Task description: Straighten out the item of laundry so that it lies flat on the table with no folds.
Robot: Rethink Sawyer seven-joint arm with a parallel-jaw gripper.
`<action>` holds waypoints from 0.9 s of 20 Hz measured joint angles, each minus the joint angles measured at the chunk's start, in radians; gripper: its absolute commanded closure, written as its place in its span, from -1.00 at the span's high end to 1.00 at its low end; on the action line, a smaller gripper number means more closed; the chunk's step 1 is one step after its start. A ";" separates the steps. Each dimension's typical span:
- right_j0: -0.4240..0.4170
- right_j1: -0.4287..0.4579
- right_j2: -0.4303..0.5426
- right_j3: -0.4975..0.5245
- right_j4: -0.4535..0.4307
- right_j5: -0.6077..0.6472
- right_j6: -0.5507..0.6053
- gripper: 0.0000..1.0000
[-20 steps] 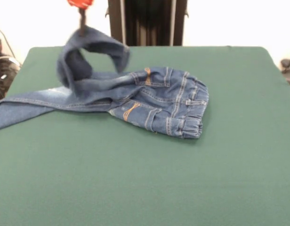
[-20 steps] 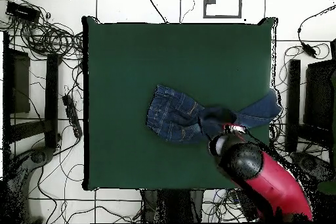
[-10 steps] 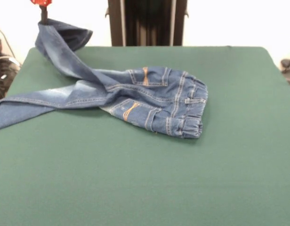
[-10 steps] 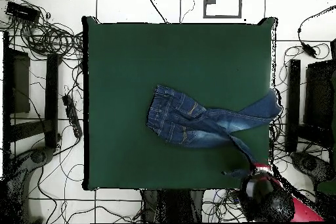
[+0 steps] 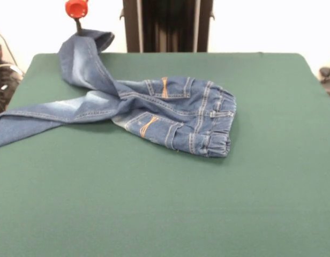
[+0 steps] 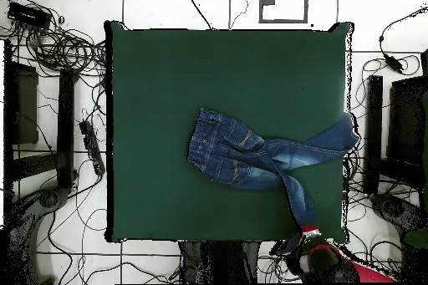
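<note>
The item of laundry (image 5: 175,110) is a small pair of blue jeans with orange stitching, lying on the green table (image 5: 208,203). Its waistband is bunched at the right. One leg trails off the table's left edge. The other leg rises to the back left, where my gripper (image 5: 78,27) is shut on its end and holds it up. In the overhead view the jeans (image 6: 242,152) lie right of the table's (image 6: 167,89) middle. The held leg runs down to the gripper (image 6: 309,231) at the bottom edge, and the other leg reaches the right edge.
Tangled cables (image 6: 58,48) lie on the floor left of the table. Black stands (image 6: 372,131) flank the right side. Wide green cloth lies bare in front of the jeans and to their right in the front view.
The gripper has carried the leg end from above the seat out to the table's back left corner, unrolling that leg. In the last half second it shifted slightly right and lower.
</note>
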 measured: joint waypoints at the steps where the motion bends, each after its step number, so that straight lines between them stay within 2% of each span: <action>1: -0.001 0.001 0.002 0.000 -0.007 0.000 0.000 1.00; 3: -0.004 0.004 0.007 0.001 -0.020 -0.001 0.000 1.00; 4: 0.004 0.013 0.011 0.000 -0.067 -0.010 0.000 1.00; 10: 0.098 -0.003 -0.006 0.002 -0.181 -0.053 0.000 1.00; 15: 0.065 -0.094 0.050 0.024 -0.149 -0.022 0.000 1.00; 18: 0.012 -0.204 0.110 0.047 -0.058 0.058 0.000 1.00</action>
